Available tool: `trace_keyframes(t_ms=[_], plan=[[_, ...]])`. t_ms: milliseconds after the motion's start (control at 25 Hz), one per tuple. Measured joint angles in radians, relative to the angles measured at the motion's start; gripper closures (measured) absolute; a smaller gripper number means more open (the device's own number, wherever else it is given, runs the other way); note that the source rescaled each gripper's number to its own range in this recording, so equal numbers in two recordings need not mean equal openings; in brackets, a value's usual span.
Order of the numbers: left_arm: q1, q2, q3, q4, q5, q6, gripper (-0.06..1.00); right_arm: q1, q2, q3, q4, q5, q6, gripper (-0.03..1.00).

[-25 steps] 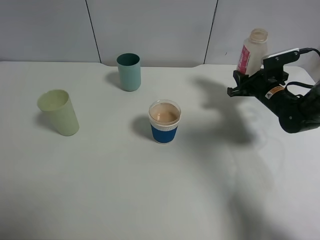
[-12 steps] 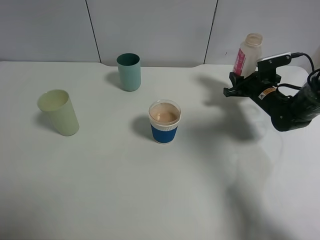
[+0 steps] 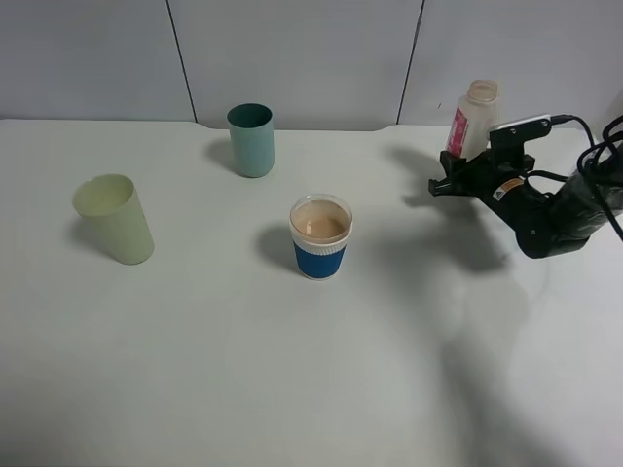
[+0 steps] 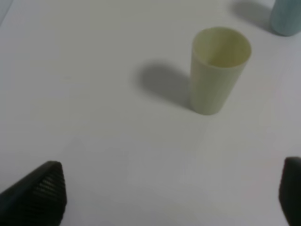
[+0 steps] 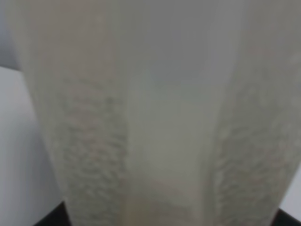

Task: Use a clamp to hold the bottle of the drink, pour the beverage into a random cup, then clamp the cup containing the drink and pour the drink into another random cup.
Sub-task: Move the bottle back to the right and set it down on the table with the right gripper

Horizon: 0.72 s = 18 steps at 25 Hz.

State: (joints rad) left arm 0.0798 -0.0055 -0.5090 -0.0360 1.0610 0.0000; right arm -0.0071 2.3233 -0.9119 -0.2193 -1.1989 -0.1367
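My right gripper (image 3: 456, 167) is shut on the bottle (image 3: 471, 117), which it holds upright at the table's far right; the red-pink label faces left. In the right wrist view the bottle's translucent wall (image 5: 150, 113) fills the picture. The short blue-banded cup (image 3: 320, 236) stands mid-table with the beige beverage (image 3: 319, 223) in it. At the back stands the teal tumbler (image 3: 251, 139), whose edge also shows in the left wrist view (image 4: 287, 19). My left gripper (image 4: 167, 195) is open over bare table, with nothing between its dark fingertips (image 4: 40, 190). It is out of the exterior view.
A pale green tumbler (image 3: 115, 218) stands at the left, and the left wrist view shows it (image 4: 219, 70) ahead of the open gripper. The white table (image 3: 243, 370) meets a grey panelled wall (image 3: 311, 58) at the back.
My right arm has come down and a little to the left with the bottle, which is now lower and nearer the table. The cups have not moved.
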Motion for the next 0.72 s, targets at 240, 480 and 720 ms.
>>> trace_keyframes(t_ms=[240, 480, 720], plan=[[0.000, 0.000, 0.000, 0.000, 0.000, 0.000, 0.27, 0.000, 0.036, -0.010, 0.000, 0.026, 0.000, 0.97], [0.000, 0.000, 0.000, 0.000, 0.000, 0.000, 0.27, 0.000, 0.042, -0.012, 0.001, 0.024, 0.001, 0.97], [0.000, 0.000, 0.000, 0.000, 0.000, 0.000, 0.27, 0.000, 0.042, -0.012, 0.041, 0.024, 0.001, 0.97]])
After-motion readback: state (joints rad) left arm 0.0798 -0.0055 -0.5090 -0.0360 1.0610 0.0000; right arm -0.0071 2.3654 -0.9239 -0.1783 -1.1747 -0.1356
